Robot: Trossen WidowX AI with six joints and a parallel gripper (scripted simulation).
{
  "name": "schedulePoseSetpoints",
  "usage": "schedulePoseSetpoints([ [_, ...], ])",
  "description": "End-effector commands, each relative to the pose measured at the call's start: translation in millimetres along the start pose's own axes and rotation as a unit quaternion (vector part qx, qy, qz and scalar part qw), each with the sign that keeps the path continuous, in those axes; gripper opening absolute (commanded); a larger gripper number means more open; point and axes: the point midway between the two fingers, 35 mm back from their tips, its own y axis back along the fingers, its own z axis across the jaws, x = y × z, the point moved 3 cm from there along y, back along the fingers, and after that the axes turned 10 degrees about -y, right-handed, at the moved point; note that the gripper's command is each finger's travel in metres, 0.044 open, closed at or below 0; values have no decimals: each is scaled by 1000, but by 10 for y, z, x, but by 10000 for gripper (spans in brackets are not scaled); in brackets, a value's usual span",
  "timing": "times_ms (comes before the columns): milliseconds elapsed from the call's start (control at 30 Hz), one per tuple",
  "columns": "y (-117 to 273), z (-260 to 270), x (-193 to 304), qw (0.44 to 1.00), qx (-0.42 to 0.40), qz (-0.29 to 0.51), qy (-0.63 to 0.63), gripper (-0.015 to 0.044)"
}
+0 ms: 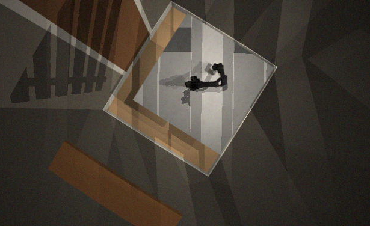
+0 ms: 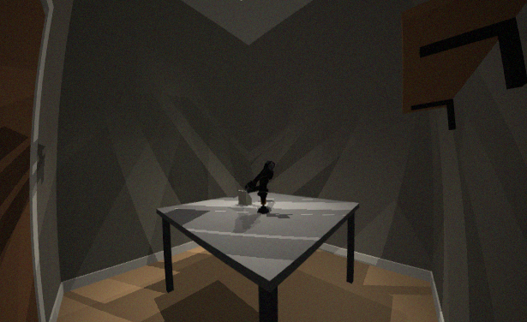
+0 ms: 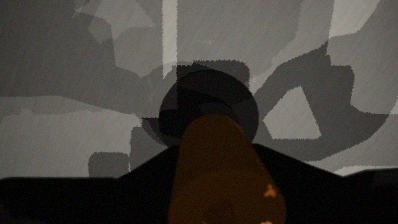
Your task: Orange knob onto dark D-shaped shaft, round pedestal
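Note:
The orange knob (image 3: 225,165) (image 2: 264,202) is held between the two black fingers of my gripper (image 3: 214,151) (image 2: 263,199), which is shut on it. The knob stands roughly upright, and its lower end overlaps the round dark pedestal (image 3: 208,82) (image 2: 263,210) in the wrist view. In the exterior view the knob is directly above the pedestal, very close to it; whether it touches cannot be told. The shaft is hidden by the knob and the shadows, and so are its flat side and the knob's hole.
The grey table (image 1: 176,111) (image 2: 251,246) carries the black arm (image 1: 207,84) (image 2: 265,175). A pale block (image 2: 244,198) stands left of the arm in the exterior view. Bands of shadow cross the table top. An orange-brown shelf (image 1: 116,186) (image 2: 431,77) is on the wall, away from the table.

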Motion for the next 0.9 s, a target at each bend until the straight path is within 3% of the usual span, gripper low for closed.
schedulePoseSetpoints([
  [0,8,16,-9,1000,-1,1,-3,0],
  [867,8,3,1,1000,-1,1,-3,0],
])
